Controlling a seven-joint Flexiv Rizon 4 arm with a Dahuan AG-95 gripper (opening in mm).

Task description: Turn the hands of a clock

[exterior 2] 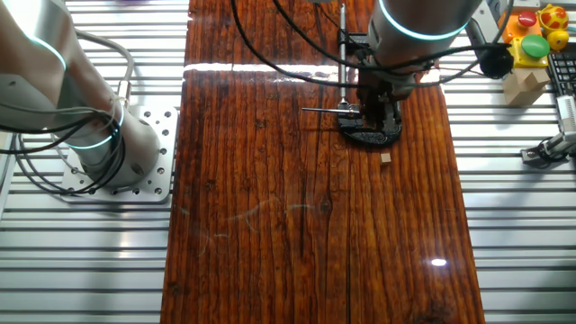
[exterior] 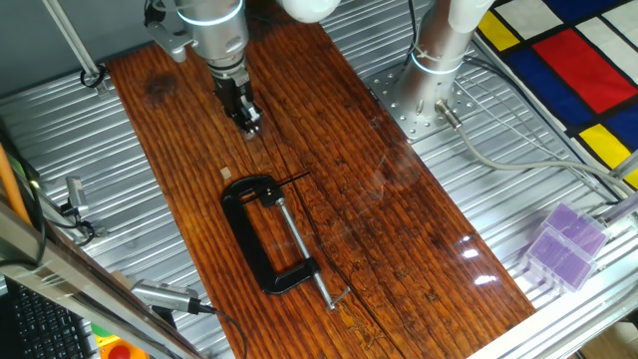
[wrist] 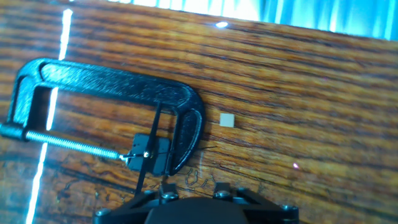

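A black C-clamp (exterior: 261,237) lies flat in the middle of the wooden table. In the hand view the clamp (wrist: 112,84) holds a small black clock movement (wrist: 152,154) between its screw tip and its jaw. Thin black hands (wrist: 153,127) stick out from the movement. One thin hand also shows in the other fixed view (exterior 2: 319,110). My gripper (exterior: 249,122) hangs above the table, just beyond the clamp's jaw end, apart from it. Its fingers are partly open and hold nothing. In the other fixed view the gripper (exterior 2: 378,115) hides most of the clamp.
A small tan block (wrist: 227,120) lies on the wood beside the clamp's jaw end; it also shows in both fixed views (exterior: 226,173). The wooden board (exterior: 399,249) is bordered by ribbed metal. The arm's base (exterior: 439,60) stands to one side. A purple box (exterior: 566,244) sits at the table edge.
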